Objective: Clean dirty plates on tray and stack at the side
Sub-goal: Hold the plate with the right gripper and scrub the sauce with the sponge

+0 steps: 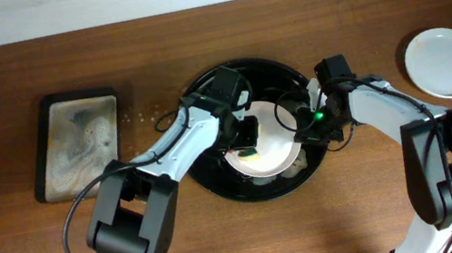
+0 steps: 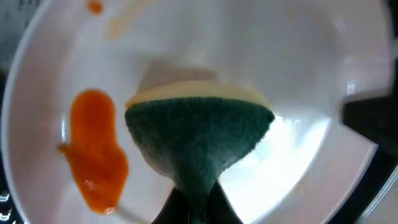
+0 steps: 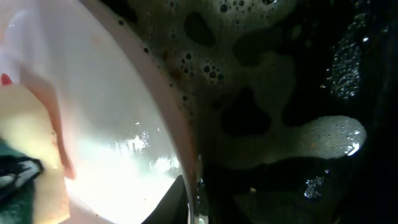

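1. Spotted the plate (image 1: 278,153) lying in the tray (image 1: 209,180), toward its right half.
2. Saw an orange-red smear (image 2: 94,149) on the plate's left side in the left wrist view, plus a small dot near the upper rim.
3. Caught the sponge (image 2: 199,137) over the plate, green face to the camera and yellow behind, just beside the smear.
4. Found the left claw (image 2: 196,202) clenched on the sponge's lower end.
5. Picked out the right claw (image 1: 304,127) at the plate's right rim, one dark finger (image 2: 367,118) lapping over the edge; could not tell whether clamped on it.
6. Noted bubbly foam (image 3: 283,140) pooled on the tray floor beside the plate.
7. Clocked a second plate (image 1: 445,62), plain white, out on the table (image 1: 193,40), well right of the tray.
8. Marked the sponge tray (image 1: 77,144), sudsy, well off to the left.
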Controlling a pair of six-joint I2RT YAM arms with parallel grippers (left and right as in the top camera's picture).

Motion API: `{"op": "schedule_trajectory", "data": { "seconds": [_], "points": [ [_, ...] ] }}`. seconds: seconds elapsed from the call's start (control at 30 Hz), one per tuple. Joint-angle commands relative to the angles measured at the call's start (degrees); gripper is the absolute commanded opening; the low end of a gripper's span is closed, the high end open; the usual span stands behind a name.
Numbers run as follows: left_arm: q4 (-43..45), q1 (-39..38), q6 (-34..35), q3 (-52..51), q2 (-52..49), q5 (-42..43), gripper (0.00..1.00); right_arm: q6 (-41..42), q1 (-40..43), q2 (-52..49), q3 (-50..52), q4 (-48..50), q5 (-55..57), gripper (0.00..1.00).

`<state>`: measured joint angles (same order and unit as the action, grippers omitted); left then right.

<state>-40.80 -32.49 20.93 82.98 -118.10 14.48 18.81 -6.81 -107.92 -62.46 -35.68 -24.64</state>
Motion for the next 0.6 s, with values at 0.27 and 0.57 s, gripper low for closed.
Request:
{"op": "schedule_trajectory", "data": {
  "seconds": [0.27, 0.57],
  "points": [
    [-5.62, -0.70, 6.05, 1.75, -3.39, -14.08, 0.00, 0.85, -0.42, -1.20, 0.37, -0.13, 1.97, 0.09],
    [-9.92, -0.74, 5.77, 5.79, -3.39, -24.98, 0.00, 1.75, -0.42, -1.20, 0.37, -0.94, 4.00, 0.08]
  ]
}}
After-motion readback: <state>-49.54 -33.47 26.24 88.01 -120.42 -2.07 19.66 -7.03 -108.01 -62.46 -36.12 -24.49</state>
